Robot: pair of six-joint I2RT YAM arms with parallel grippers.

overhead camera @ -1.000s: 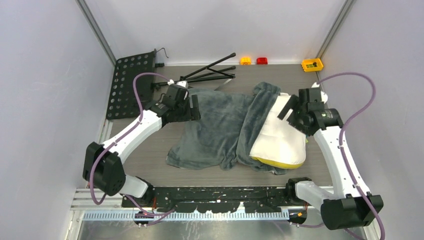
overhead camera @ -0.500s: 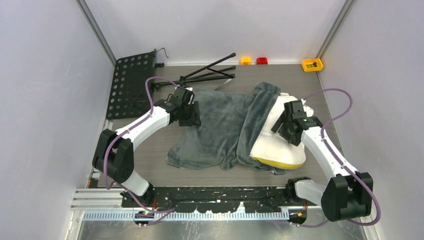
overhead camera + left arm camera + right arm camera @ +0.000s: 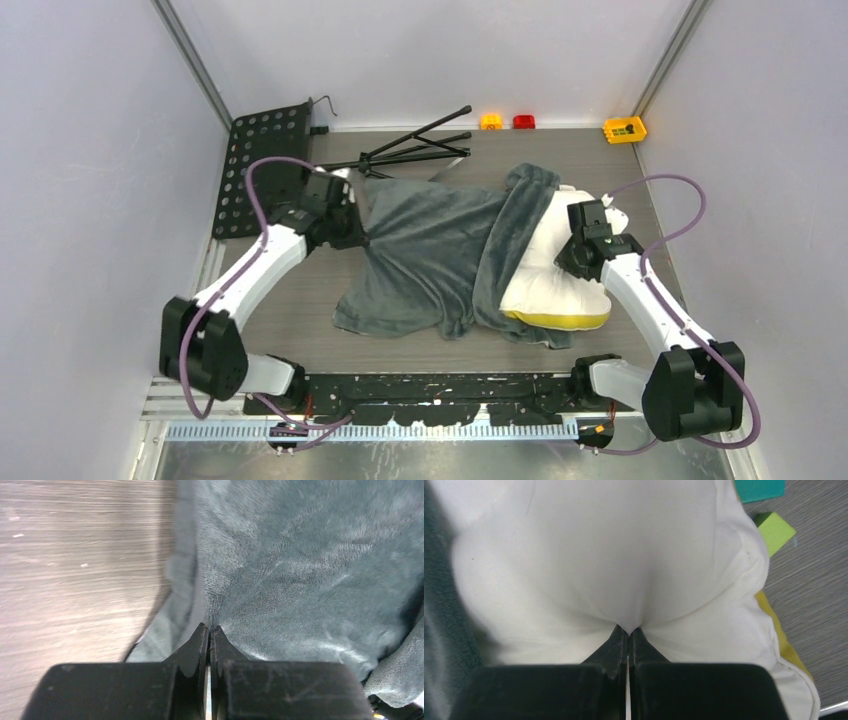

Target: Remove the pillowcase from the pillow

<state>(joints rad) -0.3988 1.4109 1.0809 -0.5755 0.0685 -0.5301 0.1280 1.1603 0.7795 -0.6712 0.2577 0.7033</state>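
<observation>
The dark grey-teal fleecy pillowcase (image 3: 430, 260) lies spread and wrinkled on the table, its right part still draped over the left side of the pillow. My left gripper (image 3: 358, 232) is shut on the pillowcase (image 3: 280, 565) at its left edge, pinching a fold between the jaws (image 3: 209, 628). The white puffy pillow (image 3: 550, 285) with a yellow band along its near side lies at the right. My right gripper (image 3: 566, 256) is shut on the pillow (image 3: 614, 555), with white fabric puckered at the fingertips (image 3: 629, 630).
A black perforated plate (image 3: 255, 165) and a folded black stand (image 3: 415, 145) lie at the back left. Small orange, red and yellow bins (image 3: 624, 129) sit along the back wall. A green block (image 3: 774, 530) and a teal block (image 3: 759, 489) lie beside the pillow.
Both grippers have gone from open to shut. The left one moved left with the pillowcase edge, pulling it taut. The right one came down onto the pillow and pinched it.
</observation>
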